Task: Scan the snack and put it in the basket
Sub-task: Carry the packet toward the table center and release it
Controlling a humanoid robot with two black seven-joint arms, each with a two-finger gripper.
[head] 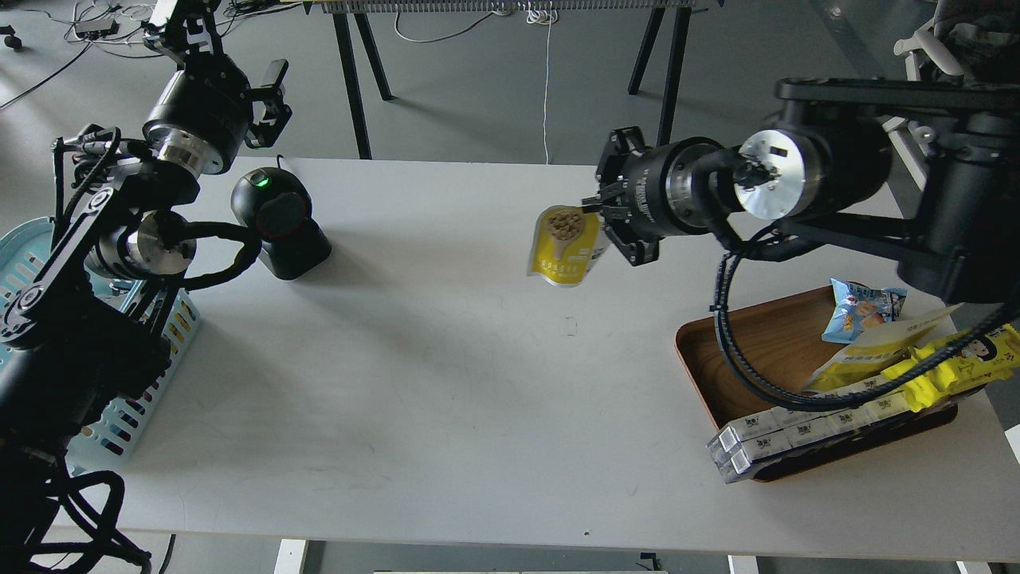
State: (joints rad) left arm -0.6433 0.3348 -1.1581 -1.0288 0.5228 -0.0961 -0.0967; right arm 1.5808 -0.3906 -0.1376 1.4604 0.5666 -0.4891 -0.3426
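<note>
Midair above the white table (446,383), the snack (564,245) hangs from my right gripper (599,209), whose fingers pinch the pouch's upper right edge, its yellow front showing. A black scanner (280,223) with a green light stands well to its left. My left gripper (267,100) is raised behind the scanner; its fingers stand open. Behind my left arm, the basket (24,247) sits at the table's left edge. A wooden tray (749,351) of packets rests at right.
</note>
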